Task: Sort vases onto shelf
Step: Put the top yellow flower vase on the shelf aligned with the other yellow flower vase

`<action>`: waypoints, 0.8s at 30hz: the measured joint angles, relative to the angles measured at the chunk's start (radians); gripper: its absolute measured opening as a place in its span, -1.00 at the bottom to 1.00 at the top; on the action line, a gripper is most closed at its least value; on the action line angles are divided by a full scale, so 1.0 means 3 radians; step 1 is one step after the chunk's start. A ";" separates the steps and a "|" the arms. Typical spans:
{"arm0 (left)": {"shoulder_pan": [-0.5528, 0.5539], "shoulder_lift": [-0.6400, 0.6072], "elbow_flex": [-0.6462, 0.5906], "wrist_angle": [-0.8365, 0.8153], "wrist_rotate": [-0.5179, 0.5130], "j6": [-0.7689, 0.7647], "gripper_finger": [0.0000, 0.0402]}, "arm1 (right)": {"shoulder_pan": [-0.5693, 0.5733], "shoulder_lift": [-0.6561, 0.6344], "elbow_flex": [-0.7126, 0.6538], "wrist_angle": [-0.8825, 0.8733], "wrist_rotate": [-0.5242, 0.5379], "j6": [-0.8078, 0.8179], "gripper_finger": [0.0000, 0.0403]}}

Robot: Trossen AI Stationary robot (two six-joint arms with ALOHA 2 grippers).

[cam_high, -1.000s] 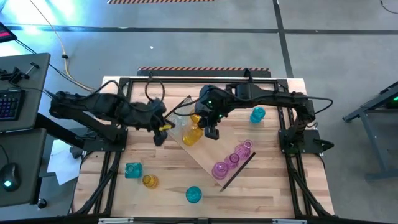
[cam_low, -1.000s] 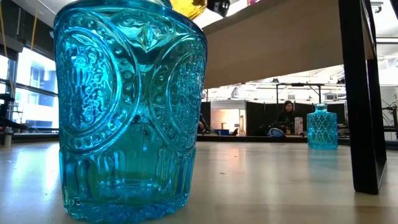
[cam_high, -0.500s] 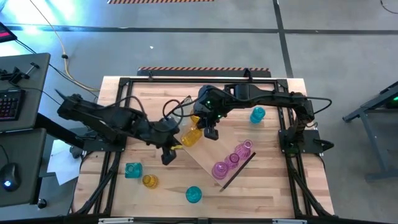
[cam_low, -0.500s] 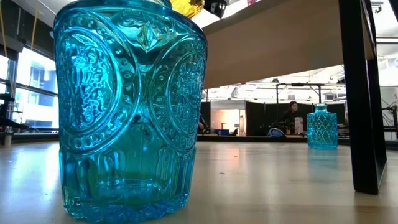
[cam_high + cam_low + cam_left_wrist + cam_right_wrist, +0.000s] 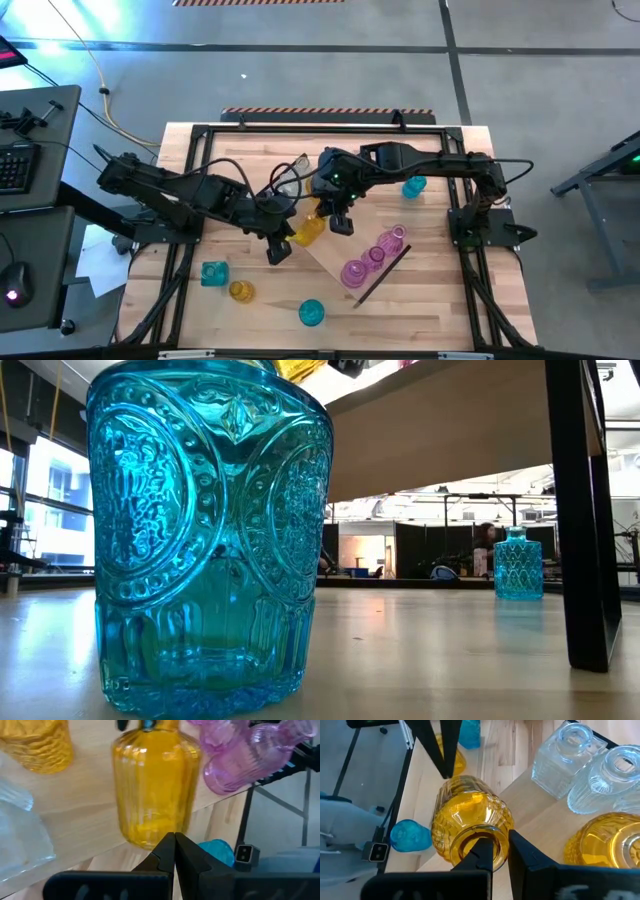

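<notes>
The right gripper [image 5: 341,224] is clamped on a yellow vase's [image 5: 309,229] rim at the shelf's [image 5: 330,256] left edge; the left gripper [image 5: 277,250] — fingers together, empty — sits just beside it. Three pink vases [image 5: 370,258] stand on the shelf — four glass pieces of other colours off it.

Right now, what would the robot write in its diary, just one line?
right gripper: shut on yellow vase rim, over shelf | left gripper: shut, empty, by the vase | pink vases: on shelf
</notes>
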 joint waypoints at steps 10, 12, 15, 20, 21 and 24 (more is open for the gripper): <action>0.0067 -0.0028 0.0001 -0.0081 0.0030 0.0179 -1.00 | -0.0003 0.0000 0.0000 0.0015 0.0005 0.0138 -0.99; 0.0099 -0.0028 0.0001 -0.0078 0.0043 0.0255 -1.00 | -0.0003 0.0000 0.0000 0.0015 0.0031 0.0168 -0.99; 0.0163 -0.0028 0.0001 -0.0078 0.0079 0.0349 -1.00 | -0.0003 0.0000 0.0000 0.0015 0.0119 0.0211 -0.99; 0.0287 -0.0051 0.0001 -0.0073 0.0337 0.0557 -1.00 | -0.0045 0.0000 0.0000 0.0015 0.0234 0.0342 -0.99; 0.0306 -0.0051 0.0001 -0.0074 0.0385 0.0580 -1.00 | -0.0054 0.0000 0.0000 0.0015 0.0236 0.0376 -0.99; 0.0324 -0.0048 0.0001 -0.0075 0.0394 0.0654 -1.00 | -0.0055 0.0000 0.0000 0.0005 0.0240 0.0477 -0.99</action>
